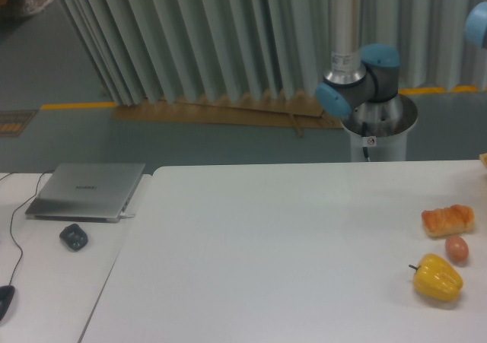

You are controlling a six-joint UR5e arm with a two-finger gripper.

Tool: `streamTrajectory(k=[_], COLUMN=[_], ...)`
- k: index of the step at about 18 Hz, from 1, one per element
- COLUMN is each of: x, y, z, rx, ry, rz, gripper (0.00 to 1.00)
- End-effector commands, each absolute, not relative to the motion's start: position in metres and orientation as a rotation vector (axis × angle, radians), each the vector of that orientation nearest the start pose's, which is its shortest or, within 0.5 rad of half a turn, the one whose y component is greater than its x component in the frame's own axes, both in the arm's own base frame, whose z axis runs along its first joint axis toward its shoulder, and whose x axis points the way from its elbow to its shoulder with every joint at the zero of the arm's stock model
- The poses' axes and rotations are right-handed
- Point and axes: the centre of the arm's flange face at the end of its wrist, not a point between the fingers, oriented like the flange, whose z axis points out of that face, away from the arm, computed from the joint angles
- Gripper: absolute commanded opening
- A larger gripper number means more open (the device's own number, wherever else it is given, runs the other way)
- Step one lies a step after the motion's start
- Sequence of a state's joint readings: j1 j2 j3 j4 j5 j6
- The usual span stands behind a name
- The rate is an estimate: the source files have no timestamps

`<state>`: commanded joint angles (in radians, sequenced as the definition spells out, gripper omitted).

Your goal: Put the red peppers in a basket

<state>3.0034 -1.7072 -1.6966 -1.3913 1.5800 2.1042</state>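
A: What's the biggest thing here?
B: The white surface point(289, 236), matte and smooth. Behind it stands the arm point(358, 77), a brushed metal tube with glossy blue caps at the joints.

A: And on the surface?
B: A flat grey laptop point(86, 191), lid shut, near the far left corner, with a dark rounded mouse point(73, 237) just in front of it. Along the right edge lie a blocky, lobed yellow bell pepper point(437, 277) with a dark stem, a golden ridged bread roll point(447, 220), and between them a small brownish egg point(456, 248).

A: The red pepper?
B: Out of frame.

A: And the fingers?
B: Also out of frame, so I can't tell how they stand.
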Motion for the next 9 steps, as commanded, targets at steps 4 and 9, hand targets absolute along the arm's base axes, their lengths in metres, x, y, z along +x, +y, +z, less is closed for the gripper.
streamTrajectory(k=[4,9], x=[-0.527,-0.544], y=[0.188,0.182], z=[0.365,0.358], rx=[-2.905,-2.838], ry=[1.157,1.324], rz=[-0.112,-0.074], gripper=[0.4,0.41])
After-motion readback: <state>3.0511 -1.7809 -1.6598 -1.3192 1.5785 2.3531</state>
